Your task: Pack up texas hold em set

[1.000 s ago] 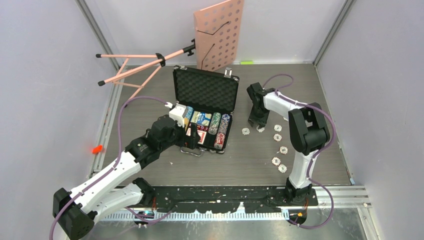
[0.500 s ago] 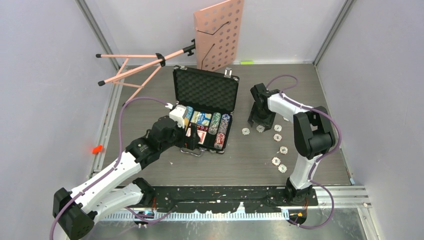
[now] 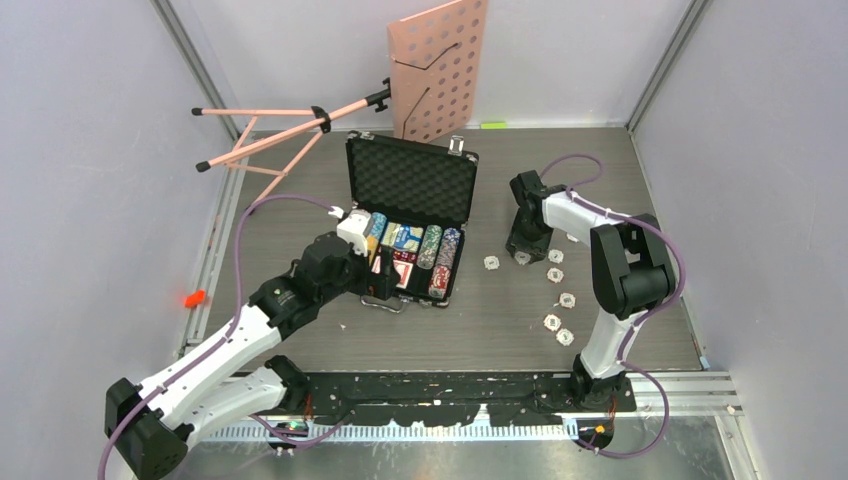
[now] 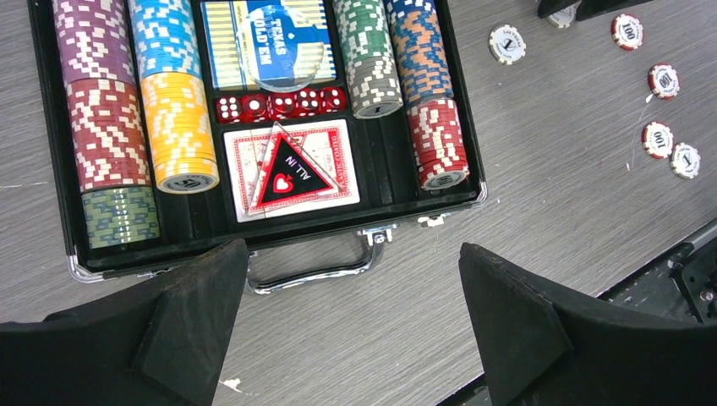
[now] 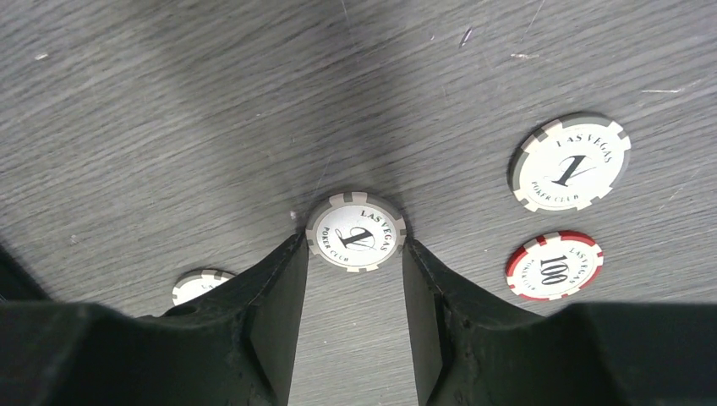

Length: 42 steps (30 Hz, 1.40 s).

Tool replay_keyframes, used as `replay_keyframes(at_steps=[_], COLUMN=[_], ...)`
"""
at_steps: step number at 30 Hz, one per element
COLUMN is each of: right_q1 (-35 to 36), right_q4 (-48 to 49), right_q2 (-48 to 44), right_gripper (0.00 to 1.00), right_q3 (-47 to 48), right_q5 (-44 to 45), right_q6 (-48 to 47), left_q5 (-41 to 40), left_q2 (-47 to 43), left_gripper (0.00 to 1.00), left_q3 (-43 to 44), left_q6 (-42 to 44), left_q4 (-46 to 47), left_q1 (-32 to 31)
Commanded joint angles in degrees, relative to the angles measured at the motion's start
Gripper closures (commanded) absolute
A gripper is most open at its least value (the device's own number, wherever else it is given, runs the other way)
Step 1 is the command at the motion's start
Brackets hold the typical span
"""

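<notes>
The black silver-edged case (image 3: 412,182) lies open mid-table, its tray holding striped chip rows (image 4: 106,118), card decks (image 4: 292,169) and red dice (image 4: 279,104). My left gripper (image 3: 385,280) hovers open over the case's handle (image 4: 317,272), holding nothing (image 4: 355,330). To the right of the case, my right gripper (image 3: 522,250) points down at the table. Its fingertips (image 5: 292,254) press both edges of a white "1" chip (image 5: 356,232) that lies flat (image 5: 353,254). Several loose chips (image 3: 555,275) lie nearby.
A second white chip (image 5: 571,162) and a red "100" chip (image 5: 555,265) lie right of the right gripper's fingers, and a third chip (image 5: 199,283) sits behind the left finger. A pink perforated music stand (image 3: 440,70) with tripod legs (image 3: 270,140) stands behind the case.
The right gripper shifted slightly right along the table, its jaws widened and then narrowed onto the white chip. The left arm has not moved.
</notes>
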Motion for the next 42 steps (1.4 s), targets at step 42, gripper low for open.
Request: replay_keyframes(at_steps=[42], right_q1=[-5.3], right_q4=[4.5], right_q2=[-1.6], right_gripper=[0.4], right_q3=[-4.9], right_q5=[-4.8], right_q6=[-1.0], left_q5=[2.7], left_q2=[0.0], left_gripper=[0.0], left_q3=[0.0], left_q6=[-1.6], left_q4=[1.3], left_q1=[0.3])
